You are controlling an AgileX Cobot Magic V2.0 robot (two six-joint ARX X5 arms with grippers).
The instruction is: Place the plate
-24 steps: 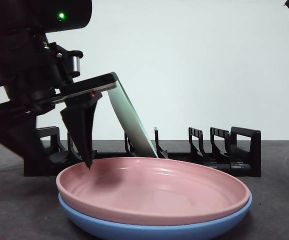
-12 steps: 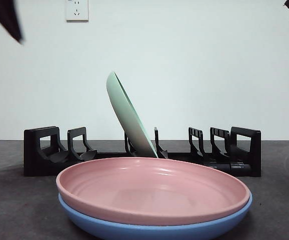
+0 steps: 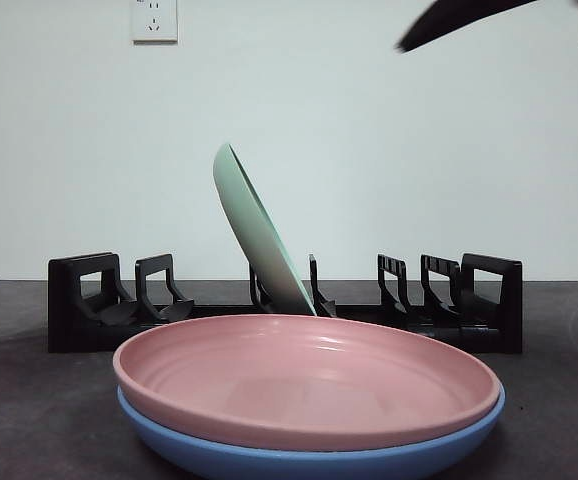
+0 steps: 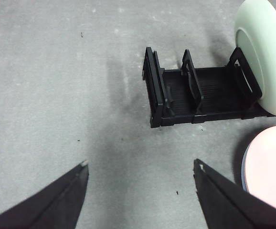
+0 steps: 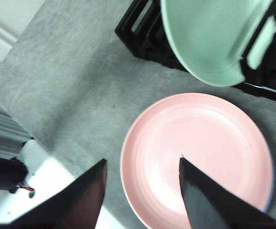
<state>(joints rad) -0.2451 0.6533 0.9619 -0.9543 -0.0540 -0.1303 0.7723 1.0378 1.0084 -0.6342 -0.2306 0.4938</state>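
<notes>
A pale green plate (image 3: pixel 257 238) leans upright in a slot of the black dish rack (image 3: pixel 79 315); it also shows in the left wrist view (image 4: pixel 268 52) and the right wrist view (image 5: pixel 209 38). A pink plate (image 3: pixel 304 375) lies on a blue plate (image 3: pixel 299 462) in front of the rack. My right gripper (image 5: pixel 143 167) is open and empty, high above the pink plate (image 5: pixel 200 152); its dark tip (image 3: pixel 449 20) shows at the top right of the front view. My left gripper (image 4: pixel 140 167) is open and empty, raised over bare table beside the rack's end (image 4: pixel 157 95).
The rack has several free slots on both sides of the green plate. The grey table (image 4: pixel 57 86) stretches beside the rack. A white wall with sockets (image 3: pixel 154 18) stands behind. The table edge and floor show in the right wrist view (image 5: pixel 14 143).
The left arm, which stood at the green plate with open jaws, has let go and lifted out of the front view. A dark right gripper tip has come in at the top right.
</notes>
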